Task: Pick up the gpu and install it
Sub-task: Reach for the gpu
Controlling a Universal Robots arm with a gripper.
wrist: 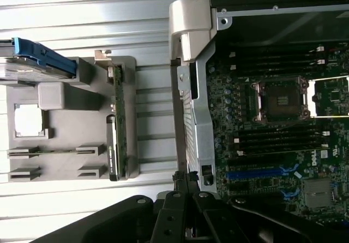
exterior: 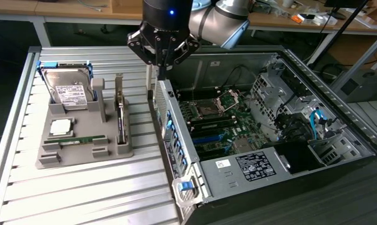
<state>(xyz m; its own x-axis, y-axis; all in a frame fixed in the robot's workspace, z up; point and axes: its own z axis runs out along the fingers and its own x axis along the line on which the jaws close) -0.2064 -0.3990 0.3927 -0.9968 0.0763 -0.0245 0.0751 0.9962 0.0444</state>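
So the gripper (exterior: 162, 65) is pinched fully shut with nothing in it. It hangs over the wall of the open PC case (exterior: 338, 101) on the side that faces the parts tray, near the far end of that wall in the exterior view. It isn't touching anything I can make out.

The gpu (exterior: 121, 115) is standing on its long edge in a slot of the grey tray (exterior: 82, 157), on the tray side nearest the case, apart from the gripper. The same tray also carries a hard drive (exterior: 70, 91) propped up in a blue carrier, a CPU (exterior: 61, 125) lying flat and a RAM stick (exterior: 76, 139).

The tray sits on the slatted metal table (exterior: 82, 192) toward the exterior view's left edge. The case takes up the exterior view's right side, with its motherboard (exterior: 219, 124) exposed.
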